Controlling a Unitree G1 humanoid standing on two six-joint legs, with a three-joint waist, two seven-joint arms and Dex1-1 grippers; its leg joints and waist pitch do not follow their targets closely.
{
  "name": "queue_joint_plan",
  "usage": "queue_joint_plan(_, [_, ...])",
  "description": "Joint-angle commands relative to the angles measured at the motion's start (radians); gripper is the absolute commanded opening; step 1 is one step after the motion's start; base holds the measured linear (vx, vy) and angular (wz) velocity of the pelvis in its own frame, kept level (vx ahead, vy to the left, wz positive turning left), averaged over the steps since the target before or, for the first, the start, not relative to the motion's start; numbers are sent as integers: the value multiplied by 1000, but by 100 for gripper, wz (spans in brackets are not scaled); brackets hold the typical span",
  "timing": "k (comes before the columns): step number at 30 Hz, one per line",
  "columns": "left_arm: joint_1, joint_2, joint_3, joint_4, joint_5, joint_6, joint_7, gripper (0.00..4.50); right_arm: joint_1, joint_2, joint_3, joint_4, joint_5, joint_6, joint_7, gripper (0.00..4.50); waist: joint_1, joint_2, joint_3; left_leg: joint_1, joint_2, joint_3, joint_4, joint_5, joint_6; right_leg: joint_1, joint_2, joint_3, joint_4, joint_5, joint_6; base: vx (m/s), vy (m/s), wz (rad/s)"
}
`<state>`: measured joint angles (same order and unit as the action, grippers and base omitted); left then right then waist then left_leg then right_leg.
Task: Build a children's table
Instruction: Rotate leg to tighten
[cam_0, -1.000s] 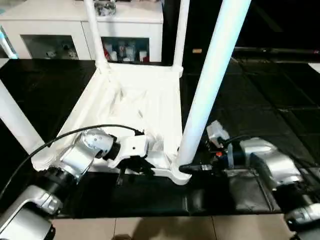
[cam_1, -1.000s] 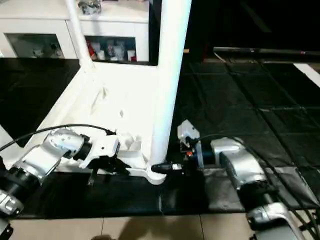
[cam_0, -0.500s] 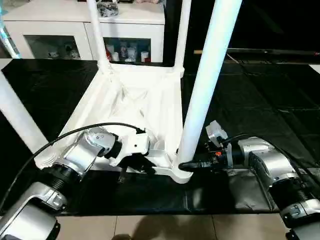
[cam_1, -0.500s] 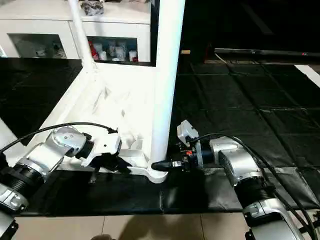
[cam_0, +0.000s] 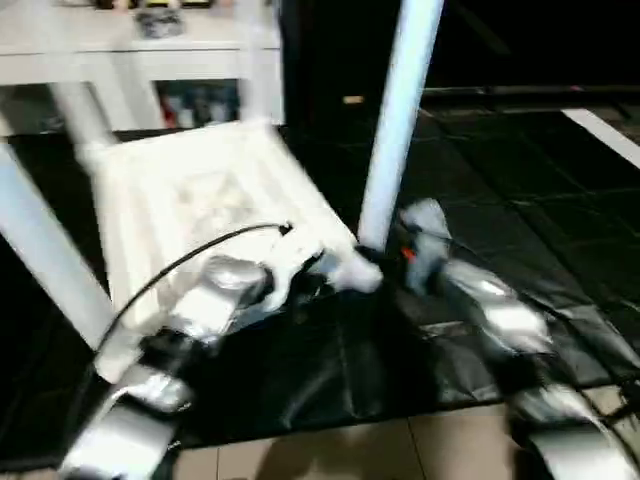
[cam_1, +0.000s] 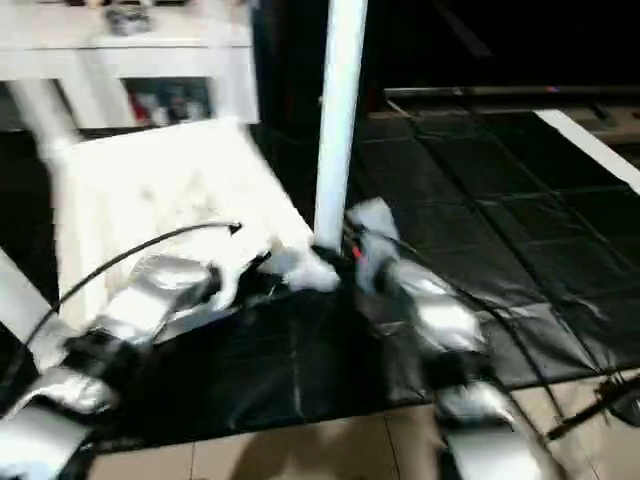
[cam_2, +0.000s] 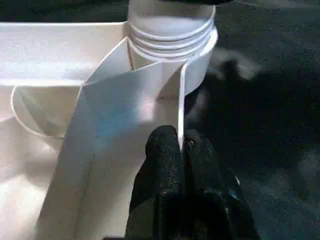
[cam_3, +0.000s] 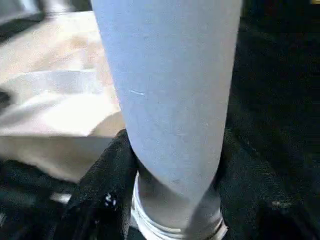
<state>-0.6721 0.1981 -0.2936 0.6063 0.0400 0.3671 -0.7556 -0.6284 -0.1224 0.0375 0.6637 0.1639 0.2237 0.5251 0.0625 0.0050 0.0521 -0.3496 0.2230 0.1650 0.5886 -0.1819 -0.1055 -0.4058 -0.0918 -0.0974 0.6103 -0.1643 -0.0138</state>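
white tabletop (cam_2: 100, 130) rib pinched by left hand (cam_2: 181, 150) | right hand (cam_3: 170, 190) grasps leg (cam_3: 170, 90)

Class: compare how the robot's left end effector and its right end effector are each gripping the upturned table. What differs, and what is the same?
The left end effector pinches a thin upright rib of the tabletop edge; the right end effector wraps the round leg near its base. The left's fingers sit nearly together, the right's are spread wide around the tube. Both are black, two-fingered, and clamped near the same corner socket.
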Motion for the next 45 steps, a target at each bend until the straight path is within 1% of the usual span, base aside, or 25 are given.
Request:
queue_joint_plan(1, [-29,-56,-28,-15,-12,-21,11,0,1,71,76,35,-4,16,19,200,12,-1,-74,-10,-7,5,-65,-192,14,57,-44,40,-81,-298,-159,0,0,0])
queue_joint_plan(3, [-37,-58,-31,-11,3,-13,16,0,4,82,73,17,-11,10,27,200,13,-4,-75,-12,-5,6,-65,-162,27,60,-43,42,-71,-212,-188,0,0,0])
queue_joint_plan(4, [-39,-56,-30,-9,6,-10,17,0,9,85,72,4,-13,9,31,255,12,-3,-74,-10,-5,8,-64,-160,37,61,-43,44,-70,-186,-203,0,0,0])
queue_joint_plan(6, [-41,-44,-34,-4,12,-19,4,0,23,82,70,-19,-13,4,41,268,13,-2,-72,-9,-5,9,-65,-170,40,62,-44,44,-72,-199,-204,0,0,0])
queue_joint_plan(7, [-37,-23,-37,2,14,-29,-16,0,37,68,60,-34,-8,-1,49,268,14,-3,-71,-9,-6,9,-66,-180,39,63,-45,44,-75,-222,-199,0,0,0])
queue_joint_plan(8, [-35,-16,-37,4,14,-33,-27,0,43,61,56,-39,-6,-4,54,271,16,1,-70,-8,-5,9,-67,-187,38,62,-46,44,-77,-238,-194,0,0,0])
queue_joint_plan(10, [-29,5,-40,14,20,-62,-62,0,58,40,35,-47,12,-5,69,290,17,0,-69,-7,-4,8,-69,-204,33,60,-47,44,-80,-263,-183,0,0,0])
queue_joint_plan(11, [-23,20,-45,13,19,-80,-91,0,75,18,32,-66,23,-9,100,290,17,0,-70,-7,-4,8,-69,-208,33,61,-47,44,-81,-267,-182,0,0,0])
queue_joint_plan(12, [-18,29,-48,13,19,-92,-110,0,87,3,32,-79,29,-14,123,311,19,0,-69,-5,-3,8,-70,-213,34,60,-46,44,-82,-272,-178,0,0,0])
queue_joint_plan(13, [-14,40,-54,9,19,-113,-133,0,100,-14,33,-96,34,-17,147,316,22,-6,-68,-5,-2,9,-70,-223,39,59,-47,45,-84,-278,-175,0,0,0])
queue_joint_plan(15, [2,75,-70,-5,13,-152,-213,0,141,-80,37,-153,50,-27,238,329,31,-3,-67,-2,0,8,-71,-223,37,59,-47,46,-83,-287,-169,0,0,0])
queue_joint_plan(16, [9,91,-82,-10,13,-190,-254,0,154,-108,39,-168,54,-38,277,353,35,-4,-67,-3,0,9,-71,-223,40,59,-47,47,-83,-280,-168,0,0,0])
queue_joint_plan(20, [21,130,-104,-29,1,-242,-364,0,178,-178,35,-204,75,-46,381,365,45,-2,-68,0,3,10,-72,-230,39,57,-48,48,-82,-279,-179,0,0,0])
queue_joint_plan(21, [27,156,-121,-42,-10,-264,-441,0,188,-221,35,-228,94,-42,460,381,51,-1,-68,4,5,11,-71,-231,39,53,-49,50,-80,-265,-184,0,0,0])
queue_joint_plan(22, [28,165,-128,-46,-12,-271,-467,0,191,-235,37,-235,98,-42,488,402,54,2,-69,4,7,12,-71,-232,41,55,-48,49,-77,-247,-194,0,0,0])
queue_joint_plan(25, [22,189,-156,-43,-2,-313,-535,0,193,-290,65,-248,98,-43,599,405,62,1,-68,2,8,14,-70,-227,42,55,-46,49,-72,-220,-207,0,0,0])
queue_joint_plan(27, [18,194,-169,-39,-1,-335,-569,0,191,-315,87,-251,89,-58,651,405,72,0,-69,2,7,15,-69,-225,41,55,-48,49,-73,-230,-205,0,0,0])
queue_joint_plan(29, [16,195,-173,-35,-1,-346,-584,0,191,-325,96,-255,89,-62,674,405,75,0,-69,2,7,15,-68,-226,39,55,-49,49,-72,-236,-205,0,0,0])
queue_joint_plan(32, [12,198,-186,-28,-1,-376,-624,0,188,-341,119,-261,97,-51,740,405,80,0,-70,2,9,13,-69,-230,38,55,-49,48,-72,-246,-202,0,0,0])
queue_joint_plan(34, [8,198,-201,-24,1,-403,-666,0,175,-346,142,-253,122,-20,827,405,81,0,-69,1,9,13,-69,-235,42,56,-48,48,-73,-242,-207,0,0,0])
queue_joint_plan(36, [6,196,-204,-23,0,-410,-680,0,161,-341,147,-236,128,-10,850,377,83,0,-71,1,10,13,-69,-230,41,55,-49,48,-71,-235,-210,0,0,0])
queue_joint_plan(39, [1,192,-205,-22,-3,-413,-694,0,136,-325,140,-201,134,9,867,360,82,-2,-70,-1,9,12,-69,-231,37,56,-50,47,-71,-252,-211,0,0,0])
queue_joint_plan(40, [0,191,-205,-21,-3,-414,-696,0,131,-323,142,-194,135,12,873,337,82,-1,-69,1,10,12,-69,-237,35,55,-50,47,-73,-262,-208,0,0,0])
queue_joint_plan(41, [-2,190,-205,-20,-4,-416,-701,0,122,-320,145,-177,136,16,886,329,80,-8,-69,-2,10,12,-70,-233,35,57,-51,47,-73,-267,-205,0,0,0])
queue_joint_plan(45, [-3,188,-203,-12,-4,-423,-709,0,114,-320,155,-165,141,30,919,306,78,-5,-69,-2,9,12,-69,-223,36,56,-50,47,-75,-283,-197,0,0,0])
